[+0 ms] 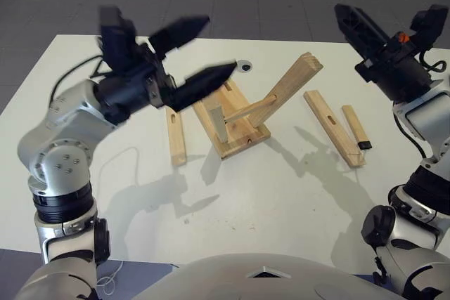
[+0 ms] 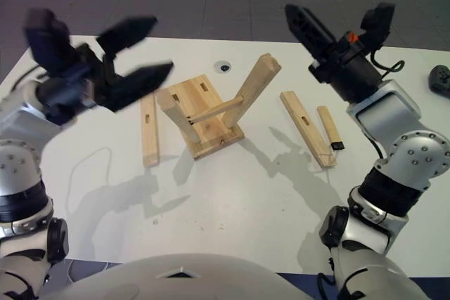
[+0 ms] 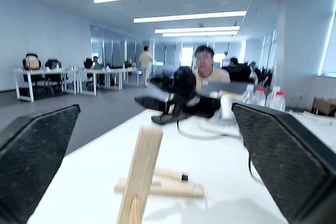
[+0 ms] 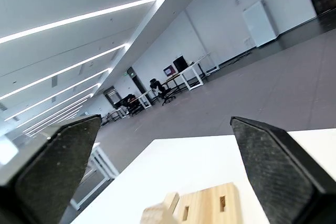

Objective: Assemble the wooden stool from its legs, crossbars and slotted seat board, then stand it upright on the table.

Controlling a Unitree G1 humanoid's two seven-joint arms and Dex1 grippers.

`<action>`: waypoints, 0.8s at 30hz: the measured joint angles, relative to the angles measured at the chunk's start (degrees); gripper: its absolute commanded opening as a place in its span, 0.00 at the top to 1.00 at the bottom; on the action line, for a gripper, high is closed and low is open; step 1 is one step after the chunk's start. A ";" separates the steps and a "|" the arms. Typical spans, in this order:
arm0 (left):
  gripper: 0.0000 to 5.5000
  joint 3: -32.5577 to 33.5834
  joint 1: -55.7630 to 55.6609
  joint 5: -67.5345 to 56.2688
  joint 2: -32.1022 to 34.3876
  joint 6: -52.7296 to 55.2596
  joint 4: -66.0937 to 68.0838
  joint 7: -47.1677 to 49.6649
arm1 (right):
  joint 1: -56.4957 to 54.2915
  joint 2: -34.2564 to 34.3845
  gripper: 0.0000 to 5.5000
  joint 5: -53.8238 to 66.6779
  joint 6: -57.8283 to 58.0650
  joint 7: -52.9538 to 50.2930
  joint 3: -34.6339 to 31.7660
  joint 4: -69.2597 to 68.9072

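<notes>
The slotted seat board (image 1: 242, 135) lies flat mid-table with two legs in it. One leg (image 1: 294, 81) slants up to the right and the other (image 1: 215, 119) stands at the left, with a crossbar (image 1: 247, 112) between them. A loose leg (image 1: 176, 137) lies to the left. Another loose leg (image 1: 333, 127) and a short crossbar (image 1: 355, 127) lie to the right. My left gripper (image 1: 221, 43) hovers open above the board's left side. My right gripper (image 1: 390, 10) is raised open over the table's far right. In the left wrist view the slanted leg (image 3: 140, 174) rises between my fingers (image 3: 37, 156).
The white table (image 1: 281, 201) has bare room in front of the parts. A round cable hole (image 1: 245, 67) sits just behind the board. A small dark object (image 2: 439, 79) lies at the far right edge.
</notes>
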 measured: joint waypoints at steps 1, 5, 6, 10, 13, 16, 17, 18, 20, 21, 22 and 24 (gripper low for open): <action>0.02 2.44 -3.38 -1.93 -0.45 -0.89 1.73 4.41 | -0.44 -0.08 0.02 -4.60 -2.27 -2.48 1.24 0.64; 0.02 2.15 -5.38 5.50 -1.66 -2.93 5.71 15.07 | 4.16 -1.51 0.02 -18.57 -5.95 -1.94 12.30 -1.55; 0.02 1.04 -4.65 8.05 -1.99 -3.08 6.08 16.74 | 6.41 -1.75 0.02 -20.06 -5.50 -0.54 15.92 -3.39; 0.02 -0.72 -2.44 14.43 -2.77 -3.85 6.71 20.00 | 12.53 -4.85 0.02 -19.75 -2.79 8.47 22.19 -10.19; 0.02 -0.58 -0.83 16.98 -2.60 -4.02 7.74 20.09 | 13.16 -6.64 0.02 -20.53 -2.45 11.00 22.05 -10.89; 0.02 0.09 0.54 17.92 -2.14 -4.02 7.87 19.77 | 12.94 -7.20 0.02 -25.15 -4.83 10.41 21.71 -9.58; 0.02 0.91 0.90 18.07 -1.89 -4.00 7.87 19.77 | 12.71 -6.76 0.02 -26.31 -6.52 9.90 20.93 -9.24; 0.02 1.72 0.93 17.95 -1.74 -3.97 7.82 19.79 | 12.14 -5.88 0.02 -25.77 -7.38 9.72 19.70 -9.15; 0.02 3.28 0.77 15.54 -1.63 -3.69 6.52 19.97 | 10.68 -2.14 0.07 -20.52 -8.73 9.14 16.72 -9.97; 0.06 3.78 0.33 13.49 -1.63 -3.53 5.09 19.95 | 9.75 0.16 0.11 -16.69 -9.25 8.66 15.57 -11.27; 0.08 4.09 -0.16 11.82 -1.63 -3.36 3.35 19.95 | 8.80 1.83 0.15 -13.77 -9.70 8.18 15.23 -12.86; 0.14 3.86 -0.84 9.02 -1.62 -3.20 -0.45 19.85 | 6.62 3.91 0.20 -9.38 -10.65 6.22 14.96 -15.76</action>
